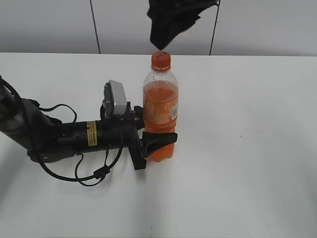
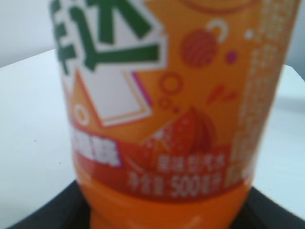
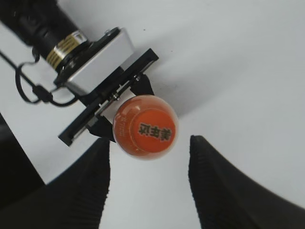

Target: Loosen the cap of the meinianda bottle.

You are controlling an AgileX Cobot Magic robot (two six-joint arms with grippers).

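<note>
The meinianda bottle [image 1: 160, 111] stands upright mid-table, clear plastic with orange liquid and an orange label; the label fills the left wrist view [image 2: 167, 119]. The orange cap [image 1: 161, 60] with dark print is on its neck and also shows from above in the right wrist view [image 3: 151, 130]. My left gripper [image 1: 157, 140] lies low on the table and is shut on the bottle's lower body. My right gripper [image 3: 148, 148] hangs open just above the cap, its black fingers apart on either side and not touching it; in the exterior view it is the dark shape [image 1: 166, 27] over the bottle.
The white table [image 1: 247, 148] spreads all round the bottle. The left arm with its cables [image 1: 64, 136] lies across the table's left side. A grey wall [image 1: 257, 25] stands behind.
</note>
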